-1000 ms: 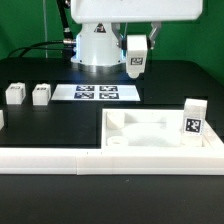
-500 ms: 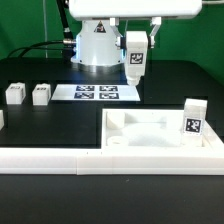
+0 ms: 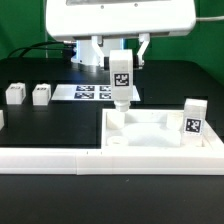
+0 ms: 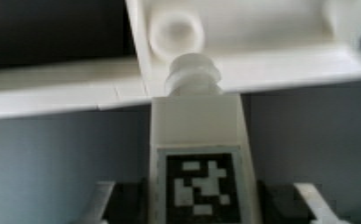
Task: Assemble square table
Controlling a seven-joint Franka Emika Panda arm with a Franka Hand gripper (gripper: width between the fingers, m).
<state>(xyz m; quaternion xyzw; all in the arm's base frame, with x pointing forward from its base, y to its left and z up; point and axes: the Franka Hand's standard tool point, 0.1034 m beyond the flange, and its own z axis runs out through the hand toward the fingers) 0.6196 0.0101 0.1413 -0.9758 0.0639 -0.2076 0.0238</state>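
The white square table top (image 3: 160,146) lies on the black table at the exterior view's right. One tagged white leg (image 3: 193,119) stands upright in its right part. My gripper (image 3: 120,68) is shut on another tagged white leg (image 3: 120,84) and holds it upright above the top's far left corner. In the wrist view this leg (image 4: 198,125) points at a round corner socket (image 4: 177,35) of the top (image 4: 61,90), with my fingers (image 4: 109,197) on either side of it. Two loose legs (image 3: 14,94) (image 3: 40,94) lie at the left.
The marker board (image 3: 90,93) lies behind the top, near the robot base. A long white low rail (image 3: 50,158) runs along the front. Another small white piece (image 3: 1,118) shows at the left edge.
My gripper has carried the leg toward the exterior view's left and lower, from near the robot base to above the top's far left corner.
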